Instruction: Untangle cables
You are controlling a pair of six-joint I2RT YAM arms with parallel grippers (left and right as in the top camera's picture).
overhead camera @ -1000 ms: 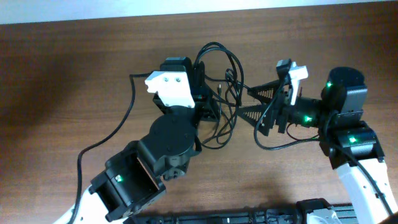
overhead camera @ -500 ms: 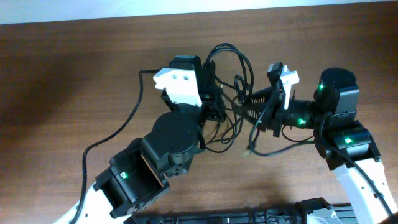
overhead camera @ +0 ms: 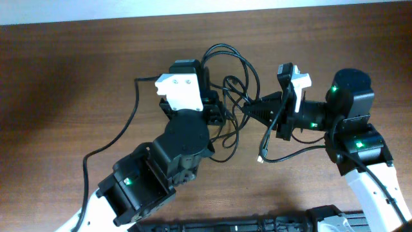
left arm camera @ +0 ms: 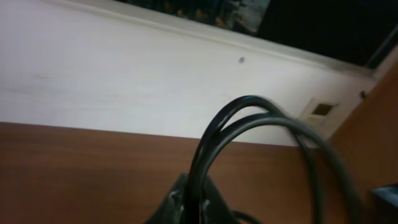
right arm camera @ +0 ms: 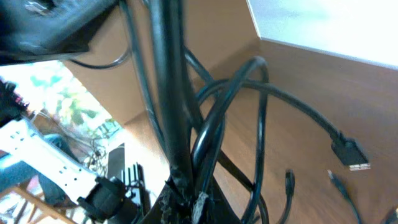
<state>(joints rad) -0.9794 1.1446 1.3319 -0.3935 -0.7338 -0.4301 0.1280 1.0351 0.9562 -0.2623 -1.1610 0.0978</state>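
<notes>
The cables (overhead camera: 247, 66) are thin black cords tangled in loops at the table's middle, between my two grippers. My left gripper (overhead camera: 219, 111) reaches in from the left and is shut on a doubled strand. In the left wrist view that strand (left arm camera: 231, 121) arches up from between the left gripper's (left arm camera: 189, 195) fingertips. My right gripper (overhead camera: 248, 109) comes from the right and is shut on several strands. The right wrist view shows the cables (right arm camera: 214, 118) fanning out from the right gripper (right arm camera: 186, 200), with a plug end (right arm camera: 351, 154) lying on the wood.
A thin black cord (overhead camera: 126, 132) trails left and down across the brown table (overhead camera: 64, 77). Another strand ends in a small pale plug (overhead camera: 261, 159) below the right gripper. The pale far edge (overhead camera: 193, 6) of the table runs along the top.
My right gripper, wide open a second ago, has moved left into the tangle and shut on the strands. The left gripper still holds its strand, and the loops have shifted slightly.
</notes>
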